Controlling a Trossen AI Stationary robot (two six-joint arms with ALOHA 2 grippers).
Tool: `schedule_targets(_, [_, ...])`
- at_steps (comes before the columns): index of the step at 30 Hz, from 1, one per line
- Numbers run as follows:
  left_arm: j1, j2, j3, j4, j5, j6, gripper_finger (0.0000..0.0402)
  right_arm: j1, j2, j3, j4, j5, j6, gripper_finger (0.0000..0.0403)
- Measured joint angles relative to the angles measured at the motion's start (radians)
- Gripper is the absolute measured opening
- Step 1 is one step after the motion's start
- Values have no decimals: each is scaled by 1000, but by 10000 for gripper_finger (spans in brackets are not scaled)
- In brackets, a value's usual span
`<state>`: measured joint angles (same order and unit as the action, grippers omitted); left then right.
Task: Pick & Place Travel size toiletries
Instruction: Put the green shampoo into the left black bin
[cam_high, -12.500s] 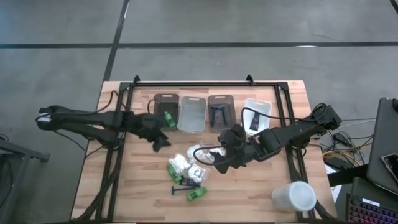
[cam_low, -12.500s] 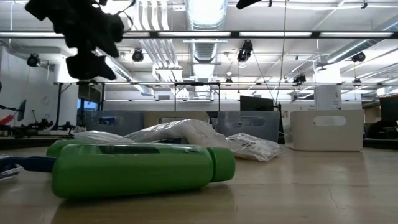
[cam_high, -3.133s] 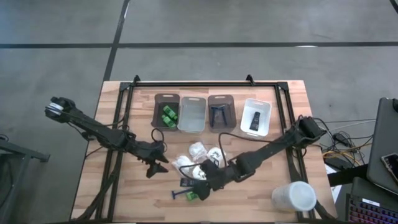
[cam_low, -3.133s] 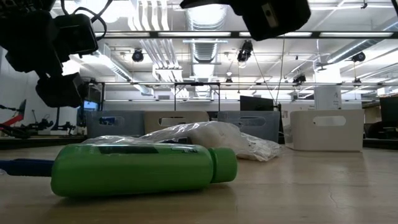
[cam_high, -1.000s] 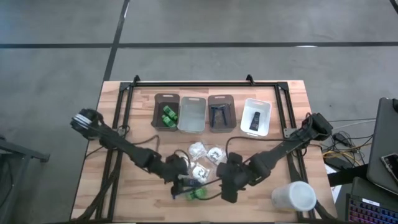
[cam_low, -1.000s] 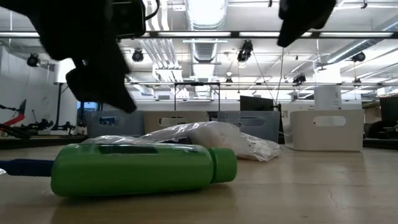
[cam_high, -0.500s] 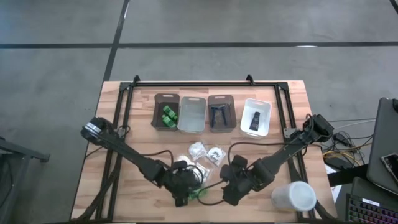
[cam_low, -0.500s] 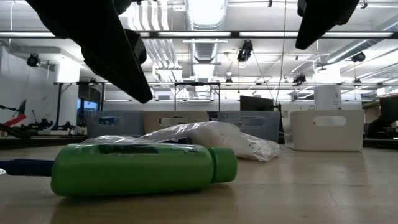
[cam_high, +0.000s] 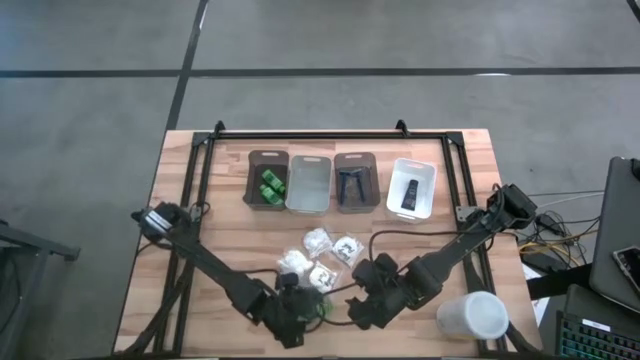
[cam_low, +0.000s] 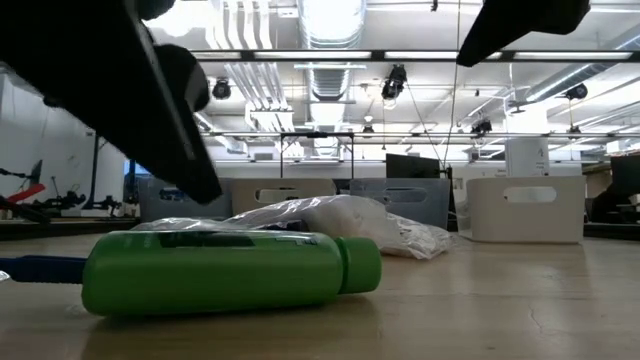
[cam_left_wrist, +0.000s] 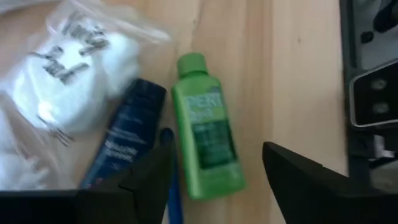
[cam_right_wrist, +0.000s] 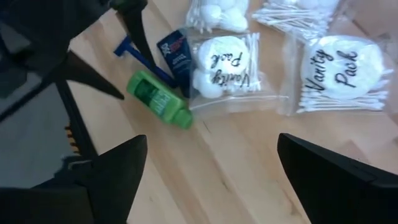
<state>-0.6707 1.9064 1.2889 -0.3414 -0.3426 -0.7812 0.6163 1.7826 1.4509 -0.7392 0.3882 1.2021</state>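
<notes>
A bright green mini bottle (cam_left_wrist: 205, 134) lies on its side on the wood near the table's near edge, also in the low view (cam_low: 215, 272) and the high view (cam_high: 319, 302). Beside it lie a small black tube (cam_left_wrist: 124, 140) and a blue razor (cam_right_wrist: 140, 56). Clear-wrapped white packets (cam_right_wrist: 224, 62) rest flat just beyond. My left gripper (cam_left_wrist: 214, 180) hangs open above the bottle, one finger on either side, apart from it. My right gripper (cam_right_wrist: 224, 168) is open too, hovering to the bottle's right (cam_high: 365, 305).
Four bins line the far side: a grey one with green bottles (cam_high: 267, 180), a clear one (cam_high: 309, 182), a grey one with razors (cam_high: 354, 182), a white one with a black tube (cam_high: 412, 187). A large white cup (cam_high: 472, 315) stands at the near right corner.
My left gripper has moved toward the table's near edge and come over the green bottle, staying open. The right gripper has also moved and come lower. The bottle, tube, razor and packets lie as before.
</notes>
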Motion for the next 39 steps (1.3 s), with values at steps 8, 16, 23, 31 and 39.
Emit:
schedule_targets(8, [-47,2,1,1,-87,-23,309,0,1,0,21,0,33,334])
schedule_targets(16, [-53,50,3,111,-113,89,308,-1,1,0,18,-1,-34,330])
schedule_targets(23, [-53,106,29,109,-152,86,307,0,1,0,15,-3,-77,350])
schedule_targets(31, [-47,157,48,106,-110,81,307,1,1,0,14,-3,-115,358])
schedule_targets(39, [-45,171,66,95,-97,73,270,1,1,0,13,-3,-137,336])
